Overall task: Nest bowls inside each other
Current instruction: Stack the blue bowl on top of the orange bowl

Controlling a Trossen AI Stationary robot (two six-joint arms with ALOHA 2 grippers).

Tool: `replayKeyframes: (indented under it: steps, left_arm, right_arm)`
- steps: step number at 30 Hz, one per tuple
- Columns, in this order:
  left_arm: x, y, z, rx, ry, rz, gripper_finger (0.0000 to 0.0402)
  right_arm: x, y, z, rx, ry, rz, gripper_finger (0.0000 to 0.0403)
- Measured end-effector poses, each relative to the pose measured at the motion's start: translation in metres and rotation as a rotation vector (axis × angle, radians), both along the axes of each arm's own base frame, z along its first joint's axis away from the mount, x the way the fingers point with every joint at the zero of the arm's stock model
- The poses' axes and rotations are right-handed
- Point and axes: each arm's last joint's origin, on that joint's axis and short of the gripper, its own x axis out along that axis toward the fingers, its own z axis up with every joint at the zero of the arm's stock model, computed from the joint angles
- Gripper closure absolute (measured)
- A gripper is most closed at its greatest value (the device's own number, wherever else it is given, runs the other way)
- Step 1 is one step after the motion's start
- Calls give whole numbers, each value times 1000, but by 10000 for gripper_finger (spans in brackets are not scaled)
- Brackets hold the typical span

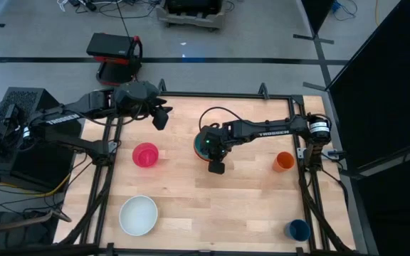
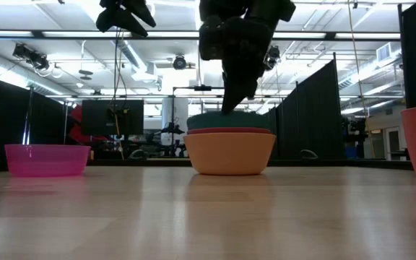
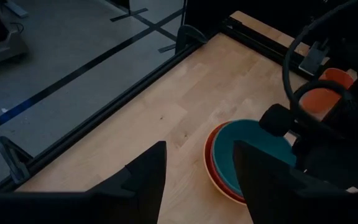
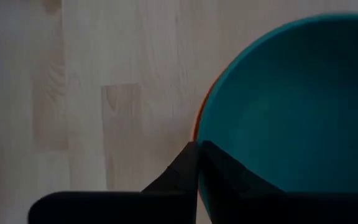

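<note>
White bowl (image 1: pixel 138 215) sits nearest, pink bowl (image 1: pixel 146 154) past it, both apart from the stack (image 2: pixel 230 148): teal in red in yellow-orange. They look light, stiff and slick, so grab a rim. Right gripper (image 4: pixel 197 163) is clenched on the stack's teal rim; left gripper (image 3: pixel 196 171), beyond the stack, hangs released.

three nested bowls (image 2: pixel 230 148) mid-table
</note>
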Motion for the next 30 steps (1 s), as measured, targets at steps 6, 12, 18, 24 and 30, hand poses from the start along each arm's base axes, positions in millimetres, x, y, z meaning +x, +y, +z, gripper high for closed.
replayKeyframes:
  steps: [6, 12, 18, 24, 30]
  left_arm:
    - [0, 0, 0, 0, 0, 0, 229]
    - [1, 0, -1, 14, 14, -9, 229]
    - [6, 2, -4, 15, 33, -5, 229]
    - [8, 2, -4, 17, 25, -5, 229]
    - [10, 2, -3, 21, 9, -6, 228]
  right_arm:
    - [3, 4, -7, 9, 18, 1, 403]
    - [2, 5, -8, 3, 28, -18, 403]
    - [1, 4, -8, 2, 42, -21, 403]
    - [0, 4, -8, 9, 49, -22, 403]
    - [0, 4, -8, 18, 55, -23, 403]
